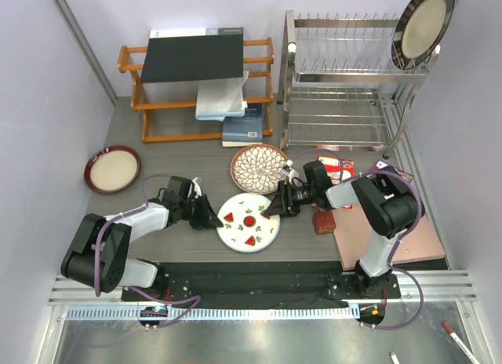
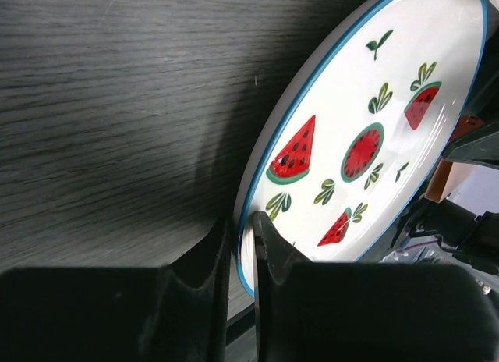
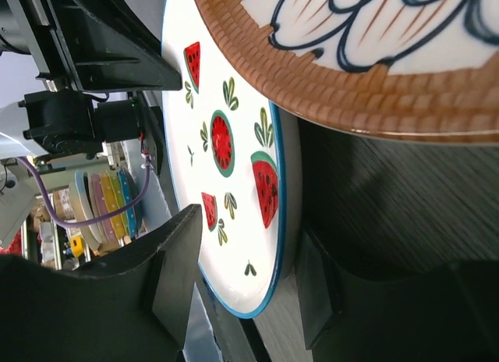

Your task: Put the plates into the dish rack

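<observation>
Watermelon plate (image 1: pixel 248 222) rim — L gripper (image 2: pixel 243 231) pinches, R gripper (image 3: pixel 248 249) straddles.

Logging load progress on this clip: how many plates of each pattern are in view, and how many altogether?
dark-rimmed beige plate: 1
brown petal plate: 1
watermelon plate: 1
maroon-rimmed cream plate: 1
Total: 4
</observation>
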Available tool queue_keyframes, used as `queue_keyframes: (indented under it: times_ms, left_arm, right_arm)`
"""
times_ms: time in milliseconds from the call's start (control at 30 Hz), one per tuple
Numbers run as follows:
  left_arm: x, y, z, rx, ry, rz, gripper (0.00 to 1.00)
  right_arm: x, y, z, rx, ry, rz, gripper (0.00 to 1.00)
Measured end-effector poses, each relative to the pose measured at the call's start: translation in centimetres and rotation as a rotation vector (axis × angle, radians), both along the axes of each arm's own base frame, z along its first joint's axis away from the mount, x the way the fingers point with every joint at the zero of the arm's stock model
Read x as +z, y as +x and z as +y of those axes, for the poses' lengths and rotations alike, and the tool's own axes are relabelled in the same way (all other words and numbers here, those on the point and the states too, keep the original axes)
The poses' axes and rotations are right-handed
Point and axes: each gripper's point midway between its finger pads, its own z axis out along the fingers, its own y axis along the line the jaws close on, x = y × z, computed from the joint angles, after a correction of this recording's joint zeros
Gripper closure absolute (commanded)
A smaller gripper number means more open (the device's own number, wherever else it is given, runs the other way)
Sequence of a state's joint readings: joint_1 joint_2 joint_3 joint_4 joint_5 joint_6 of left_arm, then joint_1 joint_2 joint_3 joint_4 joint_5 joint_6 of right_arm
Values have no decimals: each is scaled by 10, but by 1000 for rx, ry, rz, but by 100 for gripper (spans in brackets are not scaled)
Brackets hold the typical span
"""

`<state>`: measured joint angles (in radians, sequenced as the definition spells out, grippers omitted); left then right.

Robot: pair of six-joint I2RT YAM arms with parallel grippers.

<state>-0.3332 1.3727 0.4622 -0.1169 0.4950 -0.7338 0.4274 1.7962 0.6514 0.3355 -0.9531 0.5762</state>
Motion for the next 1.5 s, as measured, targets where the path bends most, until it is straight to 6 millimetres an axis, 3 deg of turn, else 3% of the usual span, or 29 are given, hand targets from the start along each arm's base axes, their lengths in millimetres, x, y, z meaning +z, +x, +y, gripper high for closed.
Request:
queue_keyframes:
  times_ms: [133,267,333,433,467,600,767,933,967,1000,1067,1200,1333,1400,1500]
  left_arm:
    - [1,0,-1,-4,-8,-2,91]
    - [1,0,-1,-5,-8,-4,85]
    - [1,0,-1,-7,-7,-5,83]
    - [1,0,-1,-8,-5,-7,64]
    - [2,1,-1,-5,-7,-6,47]
    - [14,4,-12,-25,-45,-27,23]
    - [25,13,-15,-45,-35,-93,14]
    - [36,24,-1,-85,71,-151,4]
    - [60,48,11,-121,136,-248,2]
    - [63,50,11,-122,137,-257,1]
    - [90,73,17,-160,177,-366,0]
    - [171,131,52,-161,353,-689,0]
    - [238,154,79,-116,499,-901,0]
    - [253,158,84,-96,534,-939,0]
    - [247,162,88,-65,546,-906,1]
  right_arm:
    - [-3,0,0,-9,-16,3,55]
    - [-7,0,0,-24,-42,7,76]
    - [-11,-1,-1,-30,-63,14,82]
    - [-12,-5,-3,-21,-72,32,97]
    - [-10,-6,-3,-17,-68,32,99]
    - [2,-8,0,15,-75,-8,99]
    - [28,-22,8,127,-73,-96,99]
    - [50,-17,-6,161,-122,-154,98]
    - [69,-1,-18,160,-145,-201,99]
    - [69,-1,-18,160,-145,-201,99]
    - [91,18,-26,149,-162,-260,99]
    - [160,63,-39,127,-186,-474,99]
    - [239,93,-50,64,-210,-693,99]
    - [278,100,-52,34,-213,-792,99]
    - [351,111,-61,-48,-217,-965,99]
